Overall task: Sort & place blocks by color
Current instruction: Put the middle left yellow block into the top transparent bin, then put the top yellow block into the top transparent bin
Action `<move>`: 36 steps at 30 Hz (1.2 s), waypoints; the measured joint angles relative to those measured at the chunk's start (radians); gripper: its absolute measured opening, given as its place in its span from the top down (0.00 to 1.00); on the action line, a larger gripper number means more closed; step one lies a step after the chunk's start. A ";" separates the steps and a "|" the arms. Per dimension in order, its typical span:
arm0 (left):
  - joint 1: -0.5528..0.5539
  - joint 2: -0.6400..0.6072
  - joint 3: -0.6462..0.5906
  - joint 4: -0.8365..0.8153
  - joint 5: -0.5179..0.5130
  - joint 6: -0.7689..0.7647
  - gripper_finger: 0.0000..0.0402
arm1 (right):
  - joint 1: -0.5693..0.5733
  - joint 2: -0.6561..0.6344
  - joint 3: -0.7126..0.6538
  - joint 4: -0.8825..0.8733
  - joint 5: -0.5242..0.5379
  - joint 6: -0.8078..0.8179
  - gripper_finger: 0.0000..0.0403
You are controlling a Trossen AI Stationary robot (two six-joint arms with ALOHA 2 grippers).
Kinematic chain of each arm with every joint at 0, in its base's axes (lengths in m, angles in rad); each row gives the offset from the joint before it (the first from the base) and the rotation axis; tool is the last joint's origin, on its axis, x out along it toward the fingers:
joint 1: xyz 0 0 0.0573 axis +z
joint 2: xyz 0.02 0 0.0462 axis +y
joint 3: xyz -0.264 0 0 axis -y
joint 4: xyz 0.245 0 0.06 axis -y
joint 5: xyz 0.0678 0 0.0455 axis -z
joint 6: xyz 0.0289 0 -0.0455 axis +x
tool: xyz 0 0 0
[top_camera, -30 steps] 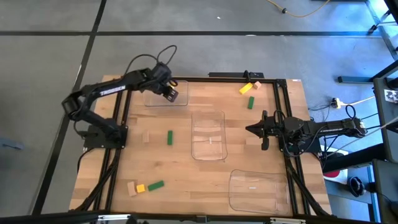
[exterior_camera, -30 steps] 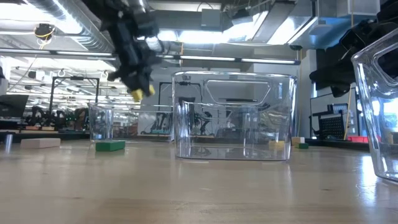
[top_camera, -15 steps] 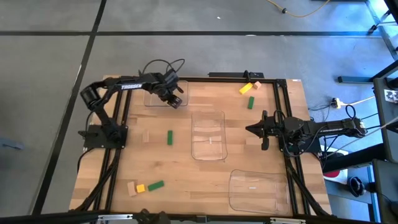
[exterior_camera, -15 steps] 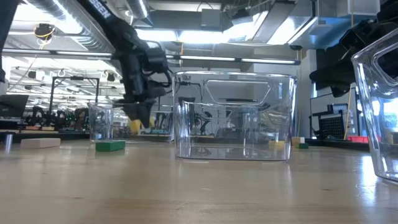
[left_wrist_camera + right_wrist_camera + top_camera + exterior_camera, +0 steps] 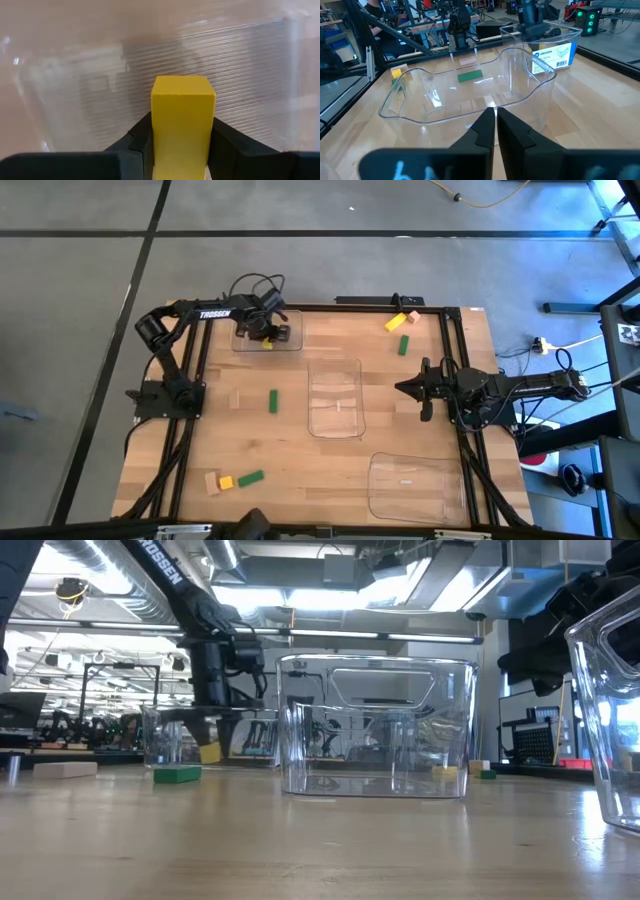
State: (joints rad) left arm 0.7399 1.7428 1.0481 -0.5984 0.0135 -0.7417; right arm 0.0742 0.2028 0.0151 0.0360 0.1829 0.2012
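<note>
My left gripper (image 5: 264, 335) hangs over the clear tray (image 5: 290, 342) at the table's far left, shut on a yellow block (image 5: 183, 115). In the low view the block (image 5: 210, 752) sits low inside that tray's walls; I cannot tell whether it touches the tray's floor. A green block (image 5: 273, 401) and a tan block (image 5: 236, 398) lie flat on the left half of the table. My right gripper (image 5: 405, 388) waits shut at the right, level, beside the middle tray (image 5: 335, 420). My left gripper pinches the yellow block between its two fingers, on two opposite side faces (image 5: 156, 135). The fingers come from above, pointing steeply down. The block sticks out beyond the fingertips with its free end (image 5: 183, 85) toward the ribbed tray floor.
Tan (image 5: 211, 484), yellow (image 5: 226, 482) and green (image 5: 250, 477) blocks lie near the front left corner. Yellow (image 5: 395, 322), tan (image 5: 411, 316) and green (image 5: 404, 345) blocks lie at the far right. A third clear tray (image 5: 415, 485) stands front right.
My left gripper has sunk with the yellow block from well above the far-left tray down between its walls, shifting slightly toward the table's left edge and rolling at the wrist. It has stayed shut on the block.
</note>
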 joint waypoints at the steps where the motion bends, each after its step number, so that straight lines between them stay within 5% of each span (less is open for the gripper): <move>1: 0.000 0.000 0.000 -0.004 -0.005 -0.016 0.70 | 0.000 0.000 0.000 0.000 0.000 0.000 0.94; 7: 0.000 -0.001 0.000 -0.047 -0.044 -0.041 0.70 | 0.000 0.000 0.000 0.000 0.000 0.000 0.94; 15: 0.000 -0.001 0.000 -0.075 -0.049 -0.038 0.54 | 0.000 0.000 0.000 0.000 0.000 0.000 0.94; 22: 0.019 -0.027 0.026 -0.079 -0.019 -0.037 0.50 | 0.000 0.000 0.000 0.000 0.000 0.000 0.94; 30: 0.040 -0.202 0.116 0.012 -0.010 0.029 0.50 | 0.000 0.000 0.000 0.000 0.000 0.000 0.94; 36: -0.128 -0.417 0.073 0.034 0.088 0.152 0.51 | 0.000 0.000 0.000 0.000 0.000 0.000 0.94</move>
State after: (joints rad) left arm 0.6122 1.3261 1.1215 -0.5648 0.1011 -0.5894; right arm 0.0746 0.2026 0.0151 0.0360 0.1828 0.2012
